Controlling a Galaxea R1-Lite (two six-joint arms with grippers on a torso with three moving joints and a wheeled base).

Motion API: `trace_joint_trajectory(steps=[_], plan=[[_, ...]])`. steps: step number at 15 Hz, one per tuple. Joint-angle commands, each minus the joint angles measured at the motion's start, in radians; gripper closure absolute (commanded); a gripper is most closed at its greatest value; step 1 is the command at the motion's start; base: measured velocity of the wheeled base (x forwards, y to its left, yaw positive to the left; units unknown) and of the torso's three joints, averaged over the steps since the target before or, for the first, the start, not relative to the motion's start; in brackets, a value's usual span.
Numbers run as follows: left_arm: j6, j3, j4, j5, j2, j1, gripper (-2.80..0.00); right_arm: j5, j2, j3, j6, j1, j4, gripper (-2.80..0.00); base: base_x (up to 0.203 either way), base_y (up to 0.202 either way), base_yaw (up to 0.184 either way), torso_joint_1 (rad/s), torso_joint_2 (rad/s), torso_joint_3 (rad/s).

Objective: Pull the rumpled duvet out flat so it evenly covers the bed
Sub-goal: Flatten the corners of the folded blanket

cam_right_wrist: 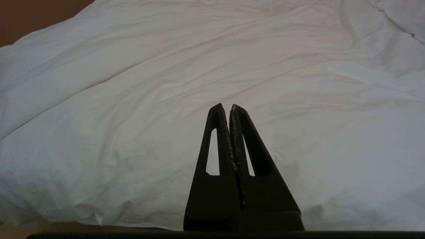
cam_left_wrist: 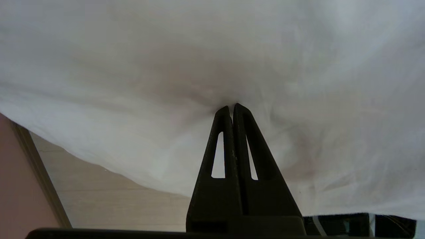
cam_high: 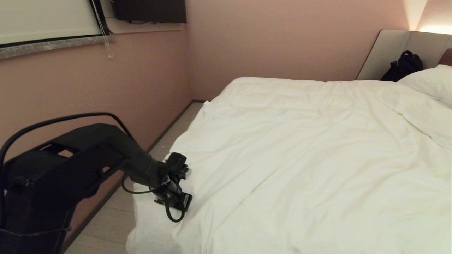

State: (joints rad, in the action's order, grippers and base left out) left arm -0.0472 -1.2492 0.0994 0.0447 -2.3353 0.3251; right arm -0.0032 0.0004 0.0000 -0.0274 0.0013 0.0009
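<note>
The white wrinkled duvet (cam_high: pixel 300 148) lies over the bed, whose beige headboard (cam_high: pixel 386 53) shows at the far right. My left gripper (cam_high: pixel 182 203) is at the duvet's near left corner, by the bed's edge. In the left wrist view the left gripper (cam_left_wrist: pixel 231 106) is shut, and the duvet (cam_left_wrist: pixel 132 83) cloth puckers at its tips, pinched between them. In the right wrist view my right gripper (cam_right_wrist: pixel 229 106) is shut on nothing, a little way off from the duvet (cam_right_wrist: pixel 149 99). The right arm does not show in the head view.
A white pillow (cam_high: pixel 430 83) lies at the head of the bed, with a black bag (cam_high: pixel 404 67) against the headboard. A pink wall runs along the left, leaving a narrow strip of pale floor (cam_high: pixel 113 215) between wall and bed.
</note>
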Motion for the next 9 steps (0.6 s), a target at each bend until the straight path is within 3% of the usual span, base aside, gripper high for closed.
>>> trace_joint_trajectory(steps=[1,4,9], plan=[[-0.003,0.013,0.003,-0.002,0.023,0.0,0.0,0.0,0.0,0.0,0.0,0.0,0.001,0.0,0.0,0.0,0.0,0.0,0.0,0.0],[-0.051,0.023,-0.011,-0.003,0.059,0.0,0.0,0.0,0.0,0.0,0.0,0.0,0.001,0.0,0.0,0.0,0.0,0.0,0.0,0.0],[-0.233,-0.022,-0.009,-0.03,0.25,-0.03,0.0,0.0,0.0,0.0,0.0,0.0,0.001,0.0,0.0,0.0,0.0,0.0,0.0,0.0]])
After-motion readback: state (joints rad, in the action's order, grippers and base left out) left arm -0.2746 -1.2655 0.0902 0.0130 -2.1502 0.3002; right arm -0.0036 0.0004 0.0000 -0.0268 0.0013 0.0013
